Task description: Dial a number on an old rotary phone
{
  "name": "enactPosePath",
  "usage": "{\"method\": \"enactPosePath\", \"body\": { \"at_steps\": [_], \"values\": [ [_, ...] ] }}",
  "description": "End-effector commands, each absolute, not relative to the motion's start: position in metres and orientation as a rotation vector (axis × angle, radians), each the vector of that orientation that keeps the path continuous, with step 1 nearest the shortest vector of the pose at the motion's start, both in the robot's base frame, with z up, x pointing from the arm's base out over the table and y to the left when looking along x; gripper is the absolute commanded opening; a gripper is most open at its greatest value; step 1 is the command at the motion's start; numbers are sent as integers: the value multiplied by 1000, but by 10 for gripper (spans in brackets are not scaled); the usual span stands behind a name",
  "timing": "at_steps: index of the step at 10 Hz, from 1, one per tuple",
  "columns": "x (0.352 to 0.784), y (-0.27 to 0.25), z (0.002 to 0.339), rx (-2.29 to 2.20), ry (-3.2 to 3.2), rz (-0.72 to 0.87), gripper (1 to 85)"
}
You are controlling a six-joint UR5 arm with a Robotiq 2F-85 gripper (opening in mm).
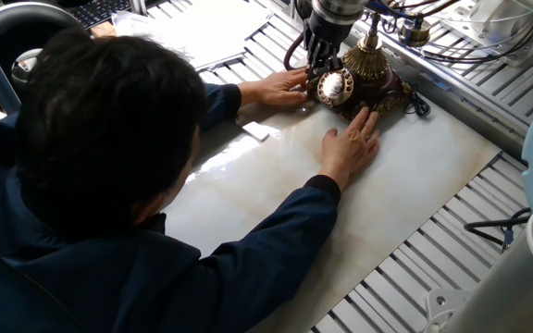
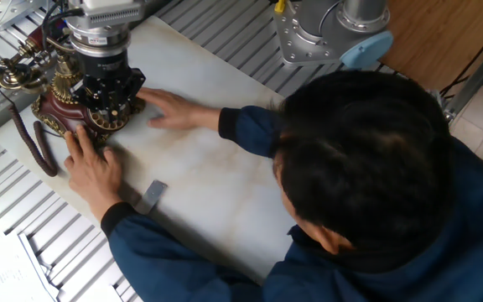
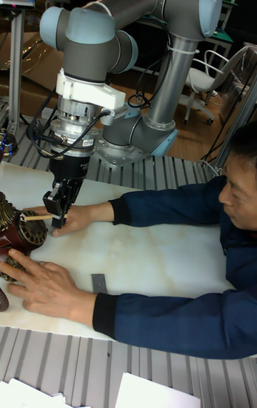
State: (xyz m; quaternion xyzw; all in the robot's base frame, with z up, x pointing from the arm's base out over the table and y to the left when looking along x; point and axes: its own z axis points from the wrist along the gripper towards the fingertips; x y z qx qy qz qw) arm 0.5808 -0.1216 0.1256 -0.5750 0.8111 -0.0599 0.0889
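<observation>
The old rotary phone (image 1: 366,85), dark brown with brass trim, stands at the far end of the white slab. Its round brass dial (image 1: 335,87) faces the person. My gripper (image 1: 319,67) hangs right over the dial's left edge with its fingers drawn together on a thin light wooden stick. In the tall fixed view the gripper (image 3: 58,220) tips sit just right of the phone (image 3: 17,231). From the other side the gripper (image 2: 107,99) hides most of the dial on the phone (image 2: 57,107). A person's two hands rest against the phone's base, one on each side.
The person (image 1: 109,213) leans over the white slab (image 1: 415,176), arms stretched toward the phone. A small grey piece (image 2: 153,194) lies on the slab. A dark cord (image 2: 42,147) lies beside the phone. Papers (image 1: 202,28) and cables lie on the slatted table.
</observation>
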Motion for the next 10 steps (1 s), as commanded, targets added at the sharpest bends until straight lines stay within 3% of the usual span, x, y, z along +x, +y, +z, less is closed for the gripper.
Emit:
{"method": "enactPosePath", "body": {
  "at_steps": [1,10],
  "values": [
    [580,-129,125,-1710,2416,-191,20],
    [576,-124,120,-1663,2471,-173,20]
  ]
}}
